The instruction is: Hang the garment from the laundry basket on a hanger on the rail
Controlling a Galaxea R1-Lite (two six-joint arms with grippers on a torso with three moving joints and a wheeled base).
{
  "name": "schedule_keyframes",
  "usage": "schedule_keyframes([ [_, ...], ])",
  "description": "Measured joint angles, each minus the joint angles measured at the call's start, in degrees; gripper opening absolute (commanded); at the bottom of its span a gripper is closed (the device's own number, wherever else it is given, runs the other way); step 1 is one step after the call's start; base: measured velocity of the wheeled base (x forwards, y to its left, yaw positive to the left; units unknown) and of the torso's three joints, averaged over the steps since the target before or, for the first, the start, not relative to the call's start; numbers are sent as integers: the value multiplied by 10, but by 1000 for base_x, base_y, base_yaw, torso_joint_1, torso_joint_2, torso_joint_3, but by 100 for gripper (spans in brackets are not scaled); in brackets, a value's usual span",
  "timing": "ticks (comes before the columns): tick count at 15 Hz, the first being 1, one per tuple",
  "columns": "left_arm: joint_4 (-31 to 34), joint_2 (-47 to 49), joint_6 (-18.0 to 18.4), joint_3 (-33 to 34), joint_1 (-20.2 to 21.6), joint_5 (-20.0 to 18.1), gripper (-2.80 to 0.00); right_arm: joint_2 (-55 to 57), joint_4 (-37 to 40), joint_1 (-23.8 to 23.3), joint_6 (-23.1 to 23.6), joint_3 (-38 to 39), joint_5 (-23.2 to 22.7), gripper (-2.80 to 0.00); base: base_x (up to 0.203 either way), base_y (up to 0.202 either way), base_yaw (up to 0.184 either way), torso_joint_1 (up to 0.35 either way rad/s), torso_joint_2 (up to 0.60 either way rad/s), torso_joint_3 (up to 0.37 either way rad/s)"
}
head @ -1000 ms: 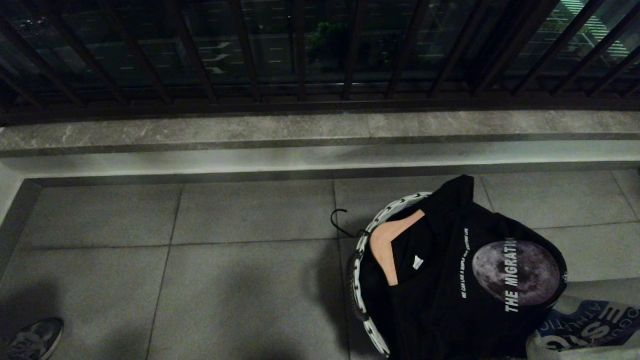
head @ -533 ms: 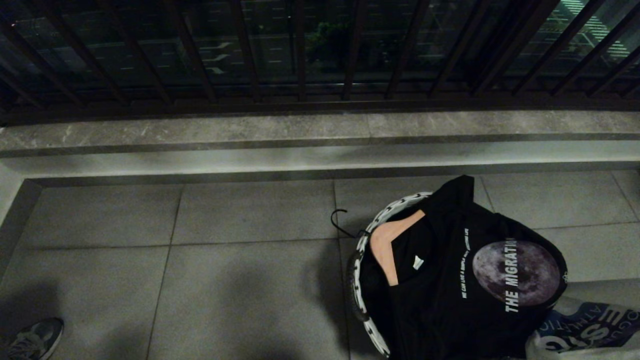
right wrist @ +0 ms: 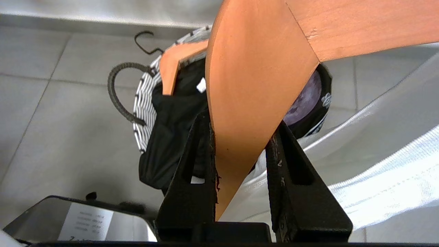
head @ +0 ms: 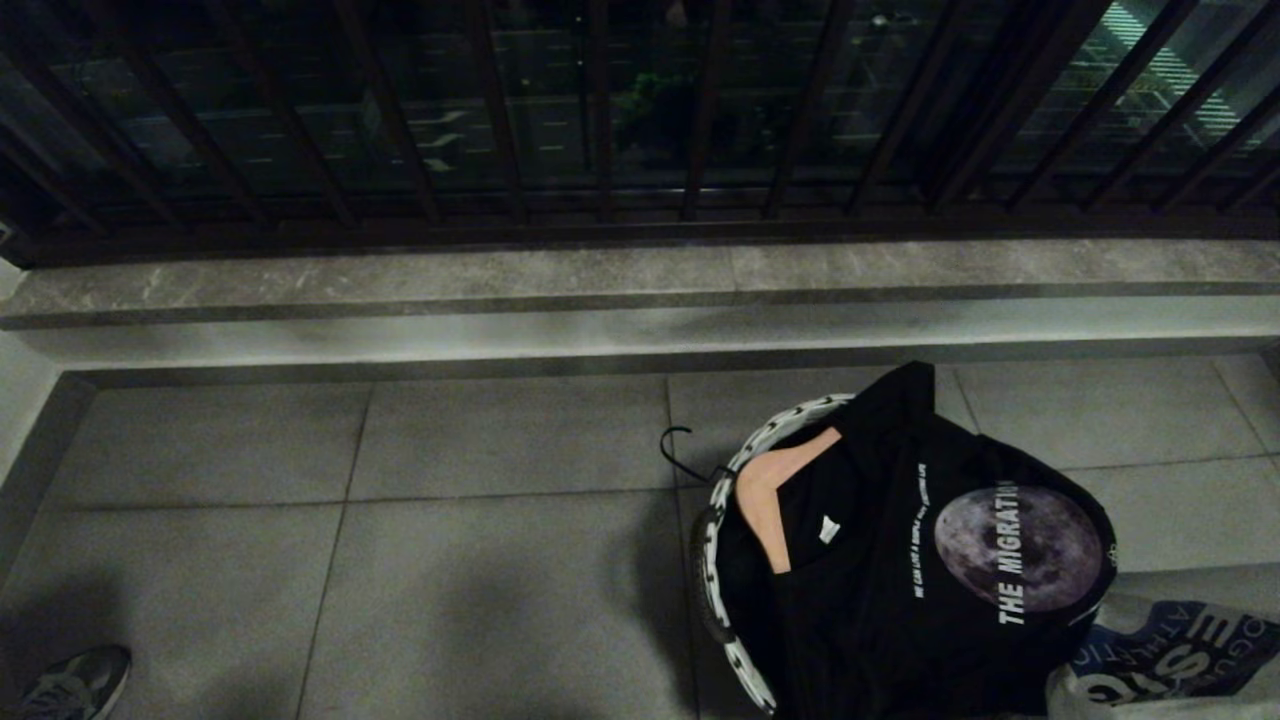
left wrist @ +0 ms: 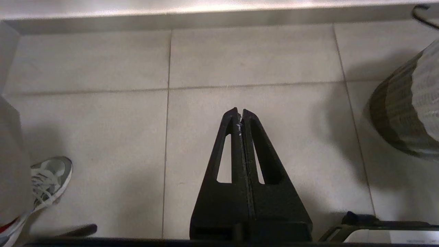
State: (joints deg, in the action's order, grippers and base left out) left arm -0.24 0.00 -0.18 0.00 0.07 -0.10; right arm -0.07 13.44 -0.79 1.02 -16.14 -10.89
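Observation:
The laundry basket (head: 738, 462) stands on the floor tiles, its white speckled rim and a dark loop handle (right wrist: 116, 92) showing. A black T-shirt (head: 900, 580) with a moon print lies draped over the basket on a wooden hanger (head: 765, 490). My right gripper (right wrist: 241, 121) is shut on the arm of a second wooden hanger (right wrist: 253, 79), above and beside the basket. A white printed garment (right wrist: 384, 147) hangs from that hanger and shows at the head view's lower right (head: 1170, 650). My left gripper (left wrist: 239, 111) is shut and empty over bare floor. The rail is out of view.
A stone ledge (head: 640, 270) topped by a balustrade of dark bars (head: 600, 110) closes off the far side. A person's shoe (head: 70, 685) and trouser leg (left wrist: 10, 164) stand at the near left. Open floor tiles (head: 450, 530) lie left of the basket.
The head view has shifted a little, so the ledge and bars sit lower in the picture. The basket, the black T-shirt and the held white garment stay as they were.

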Motion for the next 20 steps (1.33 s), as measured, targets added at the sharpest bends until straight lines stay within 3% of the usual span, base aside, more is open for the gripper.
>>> schedule_keyframes([
  [6, 0, 0, 0, 0, 0, 0, -280, 0, -41, 0, 20, 22, 0, -280, 0, 0, 0, 2, 5, 202],
  [20, 0, 0, 0, 0, 0, 0, -280, 0, -43, 0, 17, 28, 1, -280, 0, 0, 0, 4, 2, 200],
])
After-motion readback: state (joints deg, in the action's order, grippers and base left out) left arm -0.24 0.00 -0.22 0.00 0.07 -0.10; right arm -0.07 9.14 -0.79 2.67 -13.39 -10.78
